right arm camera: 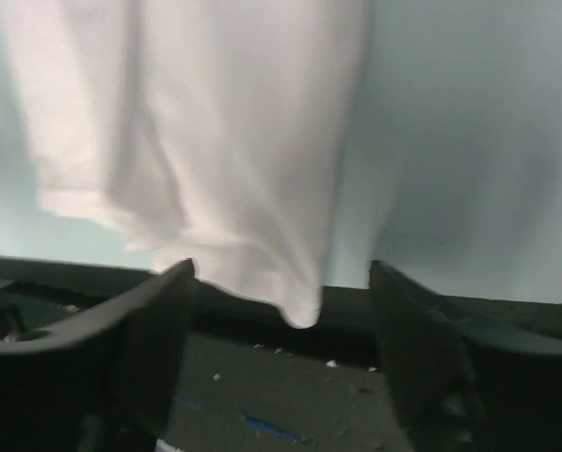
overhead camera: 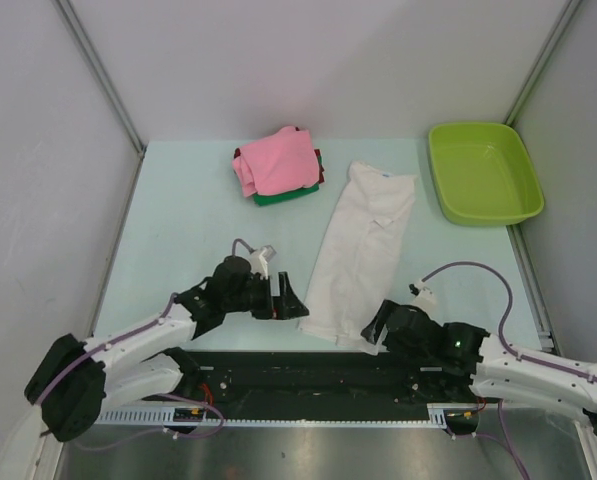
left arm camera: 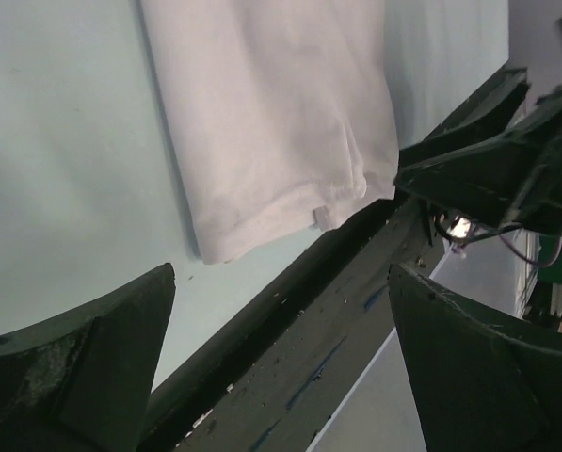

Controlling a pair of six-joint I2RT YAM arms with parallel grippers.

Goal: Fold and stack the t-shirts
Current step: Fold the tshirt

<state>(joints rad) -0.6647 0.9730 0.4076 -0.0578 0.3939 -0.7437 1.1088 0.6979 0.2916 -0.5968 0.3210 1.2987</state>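
A white t-shirt (overhead camera: 363,250), folded into a long strip, runs from the table's near edge to the back, with a small blue neck label (overhead camera: 386,175) at its far end. My left gripper (overhead camera: 296,300) hovers open just left of the near hem (left arm camera: 271,113), with nothing between its fingers (left arm camera: 281,273). My right gripper (overhead camera: 370,332) sits at the hem's right corner. Its jaws stand apart, and the corner of white cloth (right arm camera: 215,141) droops between them (right arm camera: 281,268) without being pinched. At the back, a folded pink t-shirt (overhead camera: 276,160) tops a stack with a dark red one (overhead camera: 319,165) and a green one (overhead camera: 278,198).
A lime-green plastic tub (overhead camera: 483,172) stands at the back right corner. A black base strip (overhead camera: 308,370) runs along the near edge under both arms. The right arm (left arm camera: 488,169) shows close by in the left wrist view. Grey walls enclose the table.
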